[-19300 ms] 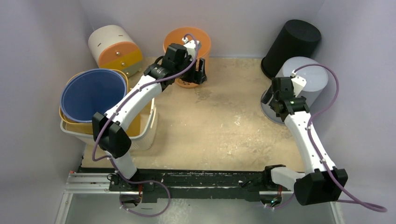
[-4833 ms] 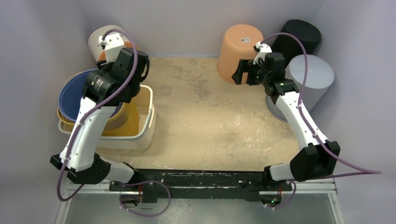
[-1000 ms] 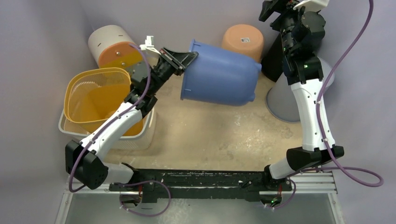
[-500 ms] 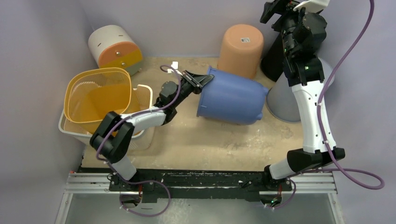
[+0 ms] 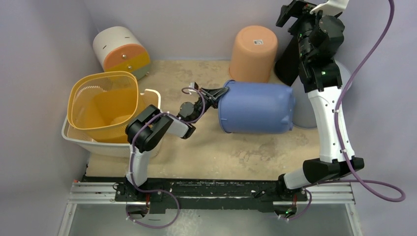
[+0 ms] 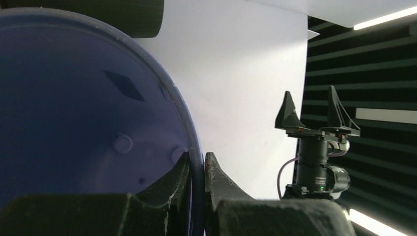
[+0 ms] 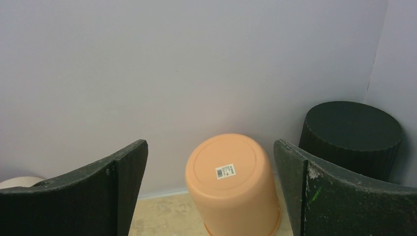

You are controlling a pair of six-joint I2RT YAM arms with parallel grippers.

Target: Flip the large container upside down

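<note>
Left wrist: left pincer (image 6: pixel 197 164) tight on blue container (image 6: pixel 74 123) rim (seemingly sideways).

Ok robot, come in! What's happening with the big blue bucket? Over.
Left gripper shut on blue bucket rim. Right gripper open, empty, up high. Blue bucket on its side, not flipped yet. Orange bucket and grey bin close beside it.

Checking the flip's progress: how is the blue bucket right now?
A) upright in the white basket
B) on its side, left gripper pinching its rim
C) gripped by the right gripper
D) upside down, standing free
B: the blue bucket lies on its side, and the left wrist view shows the left gripper closed on its rim.
</note>
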